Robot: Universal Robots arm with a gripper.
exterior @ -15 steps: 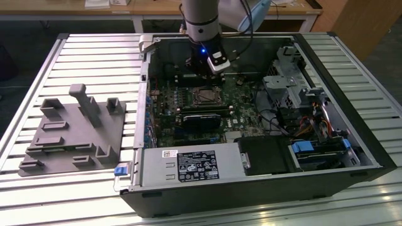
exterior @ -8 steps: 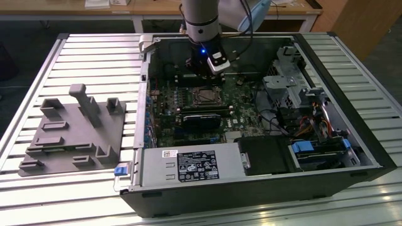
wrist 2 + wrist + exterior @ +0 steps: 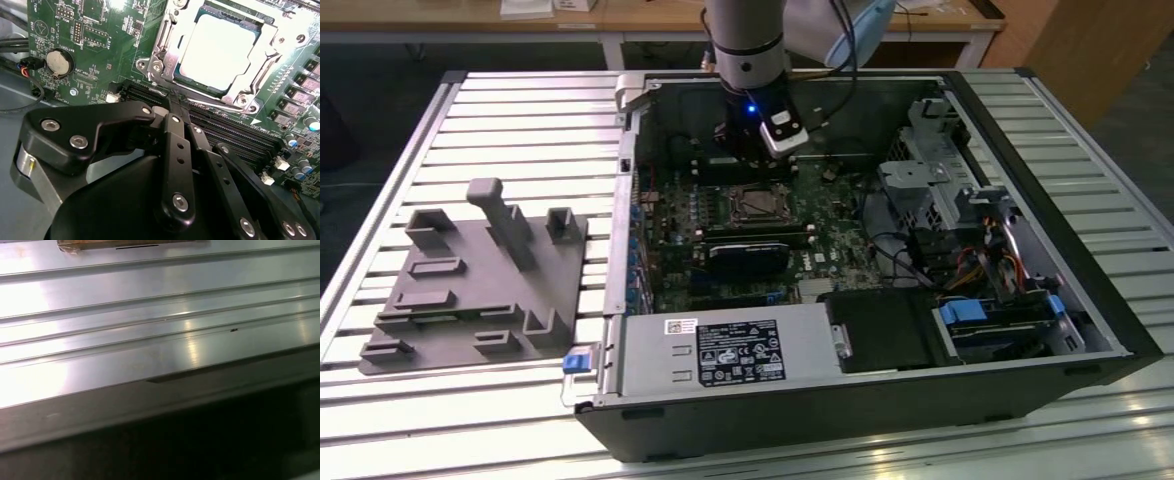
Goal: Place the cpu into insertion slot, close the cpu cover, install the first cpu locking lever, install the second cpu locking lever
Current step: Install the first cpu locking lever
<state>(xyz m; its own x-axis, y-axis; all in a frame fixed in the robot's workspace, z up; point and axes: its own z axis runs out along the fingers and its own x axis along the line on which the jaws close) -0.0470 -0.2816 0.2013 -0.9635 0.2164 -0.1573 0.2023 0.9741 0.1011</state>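
One computer case point(image 3: 854, 420) is recorded lying open on a slatted metal table point(image 3: 520, 120). Nearest in the exterior view, one labelled power supply point(image 3: 720, 355) is housed in the case. Beyond it, one black card point(image 3: 747, 258) is seated on the green motherboard point(image 3: 841, 265), and beyond that the insertion slot point(image 3: 754, 204) is found, with the arm seen reaching into the case just past it. One grey fixture tray point(image 3: 467, 290) is noted on the table at the exterior view's left, apart from the case.

The second wrist view adds the following. The gripper point(image 3: 176, 102) is closed, its fingers point(image 3: 172, 150) drawn together, with the tips just beside the slot's edge and over the long black memory slots point(image 3: 230, 132). One cpu point(image 3: 220, 47) is seated in the slot, and one cpu cover point(image 3: 262, 75) is laid flat around it, the pale face framed by its window. One coin cell point(image 3: 60, 61) is counted on the board.

In the first wrist view, the table's ribs and a dark edge are shown.
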